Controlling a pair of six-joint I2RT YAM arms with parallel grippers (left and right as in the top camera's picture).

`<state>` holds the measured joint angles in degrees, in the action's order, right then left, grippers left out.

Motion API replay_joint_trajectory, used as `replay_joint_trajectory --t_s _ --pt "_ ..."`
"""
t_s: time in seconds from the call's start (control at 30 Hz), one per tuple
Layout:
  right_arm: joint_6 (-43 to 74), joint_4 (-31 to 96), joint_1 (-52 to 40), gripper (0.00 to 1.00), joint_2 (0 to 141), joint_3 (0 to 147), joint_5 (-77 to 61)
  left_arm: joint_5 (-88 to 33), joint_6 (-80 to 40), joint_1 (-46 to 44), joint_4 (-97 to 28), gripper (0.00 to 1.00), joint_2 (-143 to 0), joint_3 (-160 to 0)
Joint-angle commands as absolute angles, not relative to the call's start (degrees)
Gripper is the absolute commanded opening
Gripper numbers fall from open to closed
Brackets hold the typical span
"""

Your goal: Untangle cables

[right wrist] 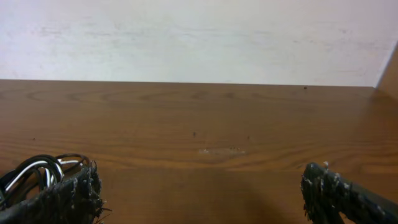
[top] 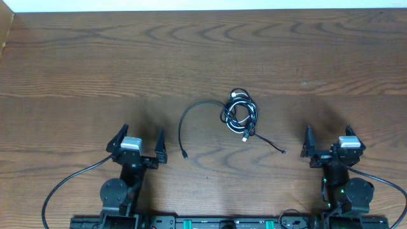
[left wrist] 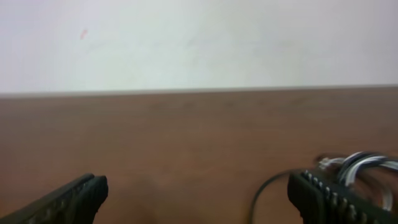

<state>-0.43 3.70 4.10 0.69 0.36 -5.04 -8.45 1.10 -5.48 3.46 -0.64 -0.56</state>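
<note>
The cables (top: 240, 114) lie in a small knot of black and white cord at the table's middle. One black cord (top: 184, 127) arcs out left and ends in a plug, and a thin tail (top: 273, 146) runs right. My left gripper (top: 141, 135) stands open to the knot's lower left, holding nothing. My right gripper (top: 328, 132) stands open to the lower right, also holding nothing. In the left wrist view the gripper (left wrist: 198, 190) is wide, with the cables (left wrist: 357, 162) beyond its right finger. In the right wrist view the gripper (right wrist: 199, 186) is wide, with the cables (right wrist: 37, 168) behind its left finger.
The wooden table (top: 203, 57) runs back to a white wall (right wrist: 199, 37). Thick black arm cords (top: 70, 181) trail by both arm bases at the near edge. A table corner shows at the far left (top: 7, 32).
</note>
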Motion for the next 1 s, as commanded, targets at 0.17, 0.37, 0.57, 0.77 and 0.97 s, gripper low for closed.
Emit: replay_joint_trajectory --t_s 0.17,0.37,0.57,0.77,0.97 --pt "0.19 4.03 4.08 0.99 0.38 0.32 -4.62 -16.12 -6.55 -5.72 5.43 0.98 -0.34 -2.61" --pt "0.19 4.03 4.08 0.99 0.38 0.32 -4.62 -18.81 -6.5 -5.72 5.26 0.98 -1.15 -7.09" --pt "0.19 4.03 4.08 0.99 0.38 0.32 -4.62 -23.51 -6.5 -5.72 5.28 0.98 -6.09 -11.68" --pt "0.19 4.03 4.08 0.99 0.38 0.32 -4.62 -28.36 -6.52 -5.72 5.23 0.98 -14.92 -17.61" --pt "0.19 4.03 4.08 0.99 0.38 0.32 -4.62 -31.77 -8.36 -6.44 5.21 0.98 -24.45 -24.1"
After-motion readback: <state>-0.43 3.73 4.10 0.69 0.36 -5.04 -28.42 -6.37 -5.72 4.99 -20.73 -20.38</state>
